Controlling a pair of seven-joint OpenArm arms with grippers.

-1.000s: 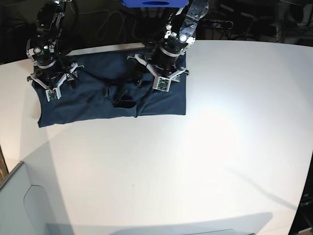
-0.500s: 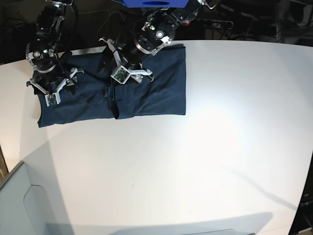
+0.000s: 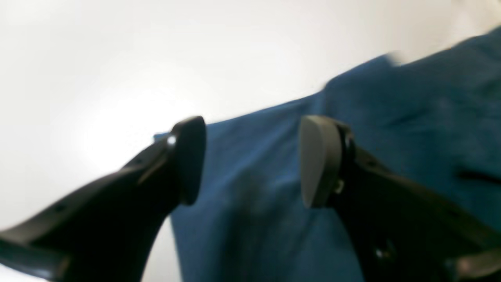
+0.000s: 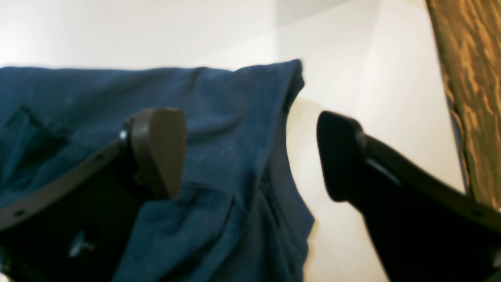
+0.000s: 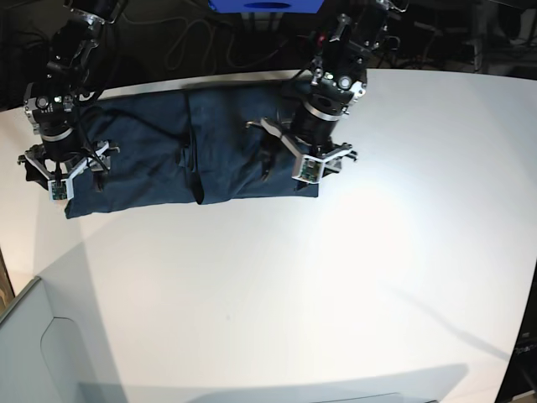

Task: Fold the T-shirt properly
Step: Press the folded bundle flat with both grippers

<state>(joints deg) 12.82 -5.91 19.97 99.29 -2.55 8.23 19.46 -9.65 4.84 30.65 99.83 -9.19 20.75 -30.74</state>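
We see the T-shirt (image 5: 193, 159) lying as a wide dark band along the far edge of the white table (image 5: 336, 277), creased, with a dark fold line running down near its middle. At the shirt's near right corner, as the base view shows it, hangs the left gripper (image 5: 304, 156), jaws parted and nothing between them. From its own wrist camera we see blue cloth under the gap and the shirt's edge just behind one fingertip (image 3: 190, 156), though the picture is blurred, so we cannot tell whether the tips touch the cloth.

At the shirt's opposite end sits the right gripper (image 5: 60, 168), spread wide and holding nothing. Its wrist view shows one finger over the cloth and the other out over bare table, so the shirt's rumpled side edge runs between them. Beyond that edge a strip of wood (image 4: 469, 98) shows.
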